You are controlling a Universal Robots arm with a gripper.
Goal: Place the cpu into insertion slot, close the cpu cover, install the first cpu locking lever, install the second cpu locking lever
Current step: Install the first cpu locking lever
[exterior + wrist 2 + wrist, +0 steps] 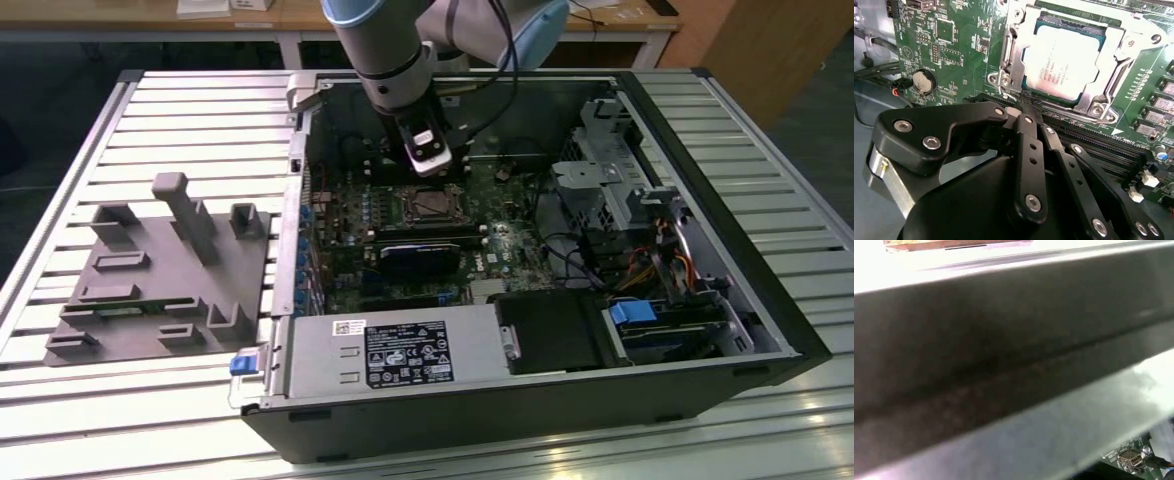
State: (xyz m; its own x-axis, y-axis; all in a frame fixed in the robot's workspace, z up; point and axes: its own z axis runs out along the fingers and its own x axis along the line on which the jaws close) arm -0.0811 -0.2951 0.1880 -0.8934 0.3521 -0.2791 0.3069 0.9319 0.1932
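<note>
Slatted metal table (pixel 174 120) with an open black computer case (pixel 534 425) lying on it, inside facing up. The robot arm (pixel 380 50) comes in from the far edge and reaches down into the case. A grey parts fixture (pixel 160 270) sits on the table at the exterior view's left, just beside the case. The grey power supply (pixel 387 350) is along the near wall of the case. The green motherboard (pixel 347 215) covers the case floor. In the first wrist view there is a dark case wall (pixel 1004 355) and a corner of the green board (pixel 1126 457).

The gripper (pixel 430 155) hangs over the board, just on the far side of the insertion slot (pixel 430 205). In the second wrist view the gripper (pixel 1026 102) has its jaws drawn together to a narrow tip with nothing visible between them. The tip is low at the edge of the socket frame, next to the black memory slots (pixel 1094 142).

The cpu cover (pixel 1104 17) lies flat over the socket. The cpu (pixel 1066 57) sits in the slot, its silver top showing through the cover's window. A round coin battery (pixel 923 81) stands on the board, well apart from the socket.
</note>
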